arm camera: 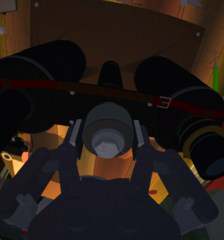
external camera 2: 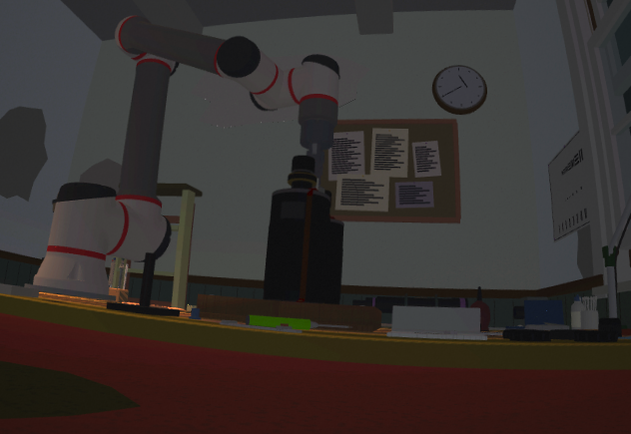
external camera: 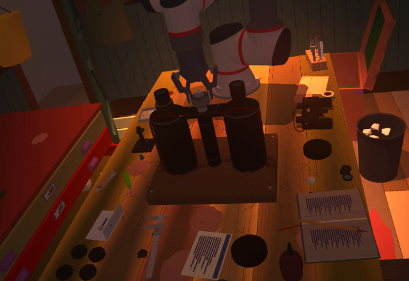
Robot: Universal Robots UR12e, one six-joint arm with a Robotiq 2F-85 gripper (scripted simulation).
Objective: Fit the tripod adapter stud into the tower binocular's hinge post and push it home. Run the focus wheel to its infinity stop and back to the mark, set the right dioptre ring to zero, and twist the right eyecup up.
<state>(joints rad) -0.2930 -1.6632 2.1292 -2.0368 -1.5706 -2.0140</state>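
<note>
The grey focus wheel (arm camera: 108, 129) (external camera: 201, 97) sits gripped in my gripper (arm camera: 107, 133) (external camera: 199, 90), on top of the bridge between the two barrels of the tower binocular (external camera: 206, 133) (external camera 2: 304, 236). The binocular stands upright on a dark wooden base board (external camera: 213, 175). A red strap (arm camera: 109, 92) runs across the bridge. The right eyepiece with its brass-coloured dioptre ring (arm camera: 198, 134) (external camera: 163, 103) stands to one side of the wheel, the other eyepiece (external camera: 237, 88) to the other. The hinge post (external camera: 209, 139) hangs between the barrels. The tripod adapter stud (external camera: 142, 139) stands on its plate left of the board.
The robot base (external camera: 236, 73) stands close behind the binocular. On the bench lie a small binocular (external camera: 314, 113), lens caps (external camera: 316, 148), a green screwdriver (external camera: 127, 180), a caliper (external camera: 155, 238) and papers (external camera: 335, 223). A bin (external camera: 380, 146) stands right of the bench, red drawers (external camera: 39, 179) left.
</note>
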